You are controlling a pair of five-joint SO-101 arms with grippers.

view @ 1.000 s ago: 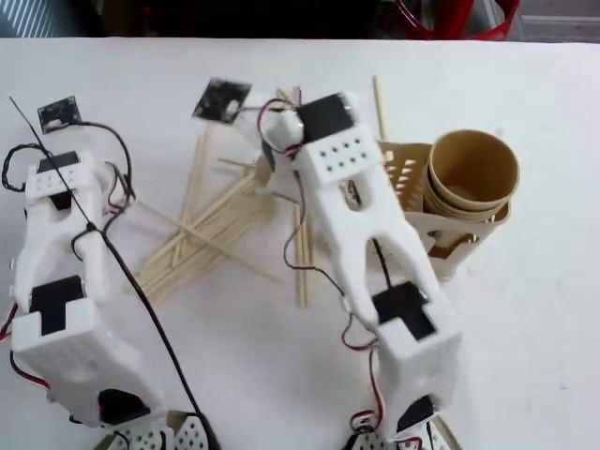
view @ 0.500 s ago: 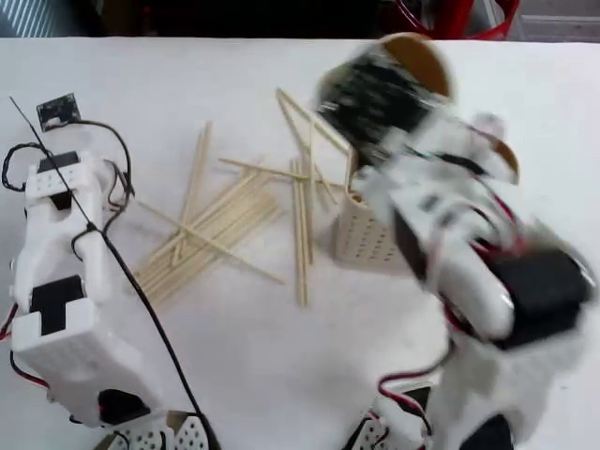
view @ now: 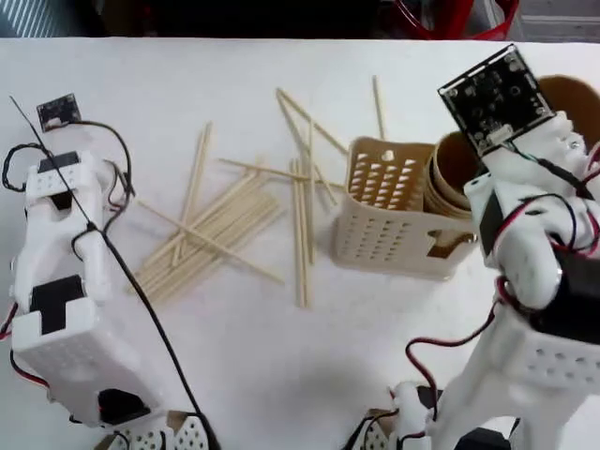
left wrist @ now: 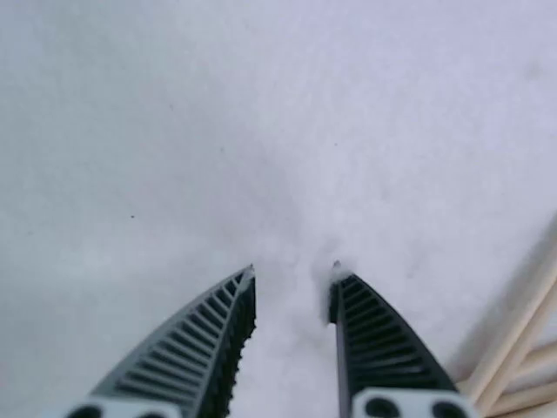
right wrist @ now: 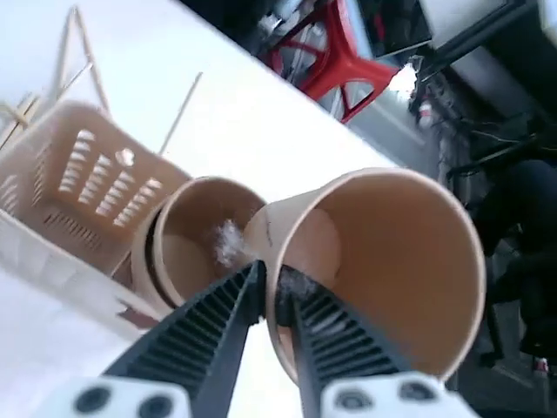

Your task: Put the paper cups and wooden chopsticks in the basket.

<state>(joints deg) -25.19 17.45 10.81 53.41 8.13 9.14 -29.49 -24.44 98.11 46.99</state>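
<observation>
Right tool clamped on paper cup rim, left tool apart, basket partly hidden

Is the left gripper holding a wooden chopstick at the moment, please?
No, the left gripper is open over the table with nothing between its jaws, and the wooden chopsticks lie off to one side.

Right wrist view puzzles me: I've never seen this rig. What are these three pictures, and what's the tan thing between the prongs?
Two white robot arms work at a table. The high view looks down on both; each wrist view rides on one arm, behind its gripper. The right gripper pinches the wall of a paper cup. Some stacked cups sit in the basket. Wooden chopsticks lie scattered on the table. The left gripper is open over bare tabletop.
</observation>
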